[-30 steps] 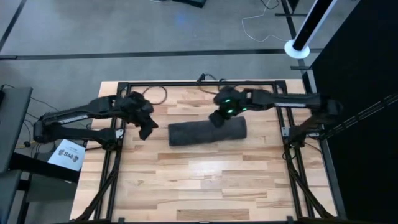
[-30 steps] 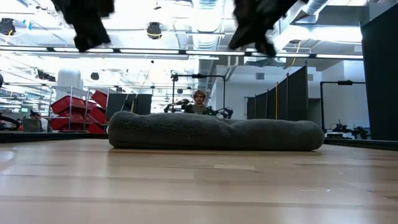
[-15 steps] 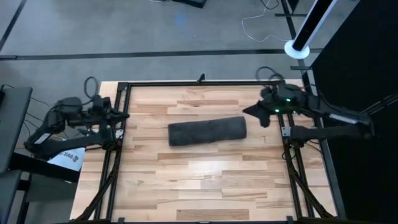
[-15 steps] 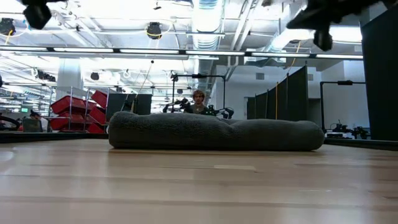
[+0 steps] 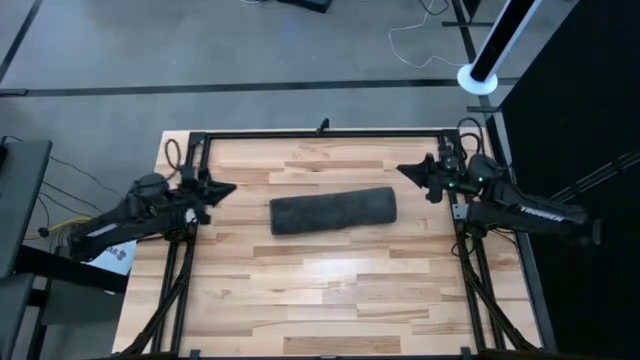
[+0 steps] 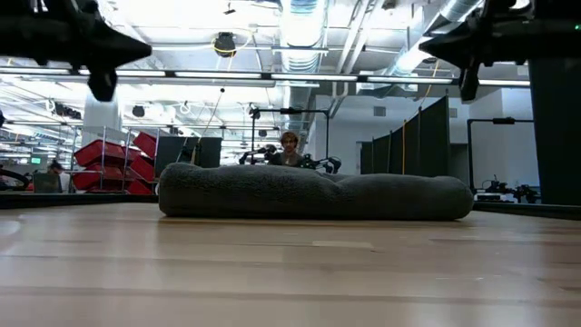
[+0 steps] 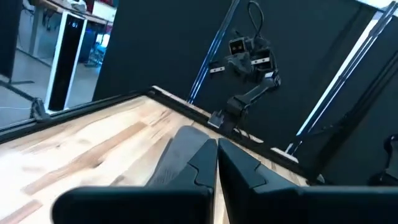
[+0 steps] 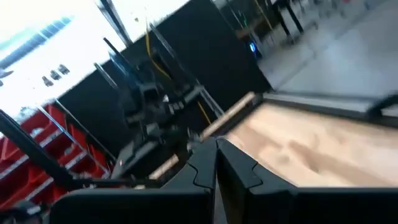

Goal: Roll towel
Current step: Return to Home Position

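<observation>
1. The towel (image 5: 333, 211) lay rolled into a thick, dark-grey log on the wooden tabletop (image 5: 300, 290). It ran crosswise in the upper half of the tabletop in the high view, about midway between the two side edges.
2. In the low view the roll rested flat on the boards, and nothing touched it.
3. The left hand (image 5: 224, 188) hung just inside the tabletop's left edge, well apart from the towel's left end, and pointed toward the middle.
4. Its two fingers (image 7: 199, 165) were pressed together with only a hairline between them and pinched nothing.
5. The right hand (image 5: 405, 171) hung near the right edge, apart from the towel's right end, and also pointed inward.
6. Its fingers (image 8: 200, 167) were likewise pressed together and empty.
7. In the low view both hands were high above the tabletop, the left one in the upper left corner and the right one in the upper right.
8. In the left wrist view, a grey mass just beyond the fingertips was probably the towel, though the fingers hid most of it.
9. A black frame (image 5: 320, 133) ran round the tabletop. In the room beyond it were a person (image 6: 290, 143) and some red bins (image 6: 118, 159).
</observation>
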`<state>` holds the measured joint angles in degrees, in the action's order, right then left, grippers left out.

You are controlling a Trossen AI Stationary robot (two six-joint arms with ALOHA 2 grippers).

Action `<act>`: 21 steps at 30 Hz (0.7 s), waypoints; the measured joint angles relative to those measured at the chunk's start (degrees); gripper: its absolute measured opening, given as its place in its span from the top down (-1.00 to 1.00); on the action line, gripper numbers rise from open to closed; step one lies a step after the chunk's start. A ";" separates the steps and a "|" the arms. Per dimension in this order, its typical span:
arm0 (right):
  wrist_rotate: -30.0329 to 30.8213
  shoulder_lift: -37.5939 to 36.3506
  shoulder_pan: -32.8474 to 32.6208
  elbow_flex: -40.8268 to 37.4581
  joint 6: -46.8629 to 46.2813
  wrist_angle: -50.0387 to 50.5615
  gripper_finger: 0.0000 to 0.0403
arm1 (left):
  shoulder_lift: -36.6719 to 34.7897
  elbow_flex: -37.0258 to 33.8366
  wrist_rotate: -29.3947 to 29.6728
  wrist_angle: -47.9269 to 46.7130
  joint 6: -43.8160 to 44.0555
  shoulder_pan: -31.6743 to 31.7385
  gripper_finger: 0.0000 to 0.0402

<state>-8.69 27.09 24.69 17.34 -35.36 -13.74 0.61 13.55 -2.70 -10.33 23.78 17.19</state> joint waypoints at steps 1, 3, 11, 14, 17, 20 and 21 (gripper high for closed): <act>0.00 0.31 0.39 -0.25 0.72 -0.65 1.00 | 0.01 -1.91 -0.02 3.31 -0.06 0.00 1.00; -0.02 0.74 0.92 -0.67 2.61 -2.07 1.00 | -0.03 -5.06 -0.09 8.59 -0.25 0.00 1.00; -0.02 1.38 0.67 -0.80 5.72 -2.61 1.00 | 0.02 -12.79 -0.31 17.49 3.64 0.00 1.00; -0.05 1.91 -0.23 -0.80 7.62 -2.86 1.00 | 0.08 -12.81 -0.31 17.32 2.46 0.02 1.00; -0.13 3.08 -0.93 -0.80 8.91 -3.70 1.00 | 0.08 -12.84 -0.31 17.43 1.60 0.02 1.00; -0.26 4.12 -1.25 -0.80 9.08 -3.94 1.00 | 0.08 -12.88 -0.31 16.95 2.05 0.02 1.00; -0.28 4.23 -1.40 -0.80 9.54 -4.46 1.00 | 0.08 -12.91 -0.31 16.93 3.02 0.02 1.00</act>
<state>-8.97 31.32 23.30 16.53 -25.82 -18.20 0.69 0.64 -3.01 6.59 26.80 17.21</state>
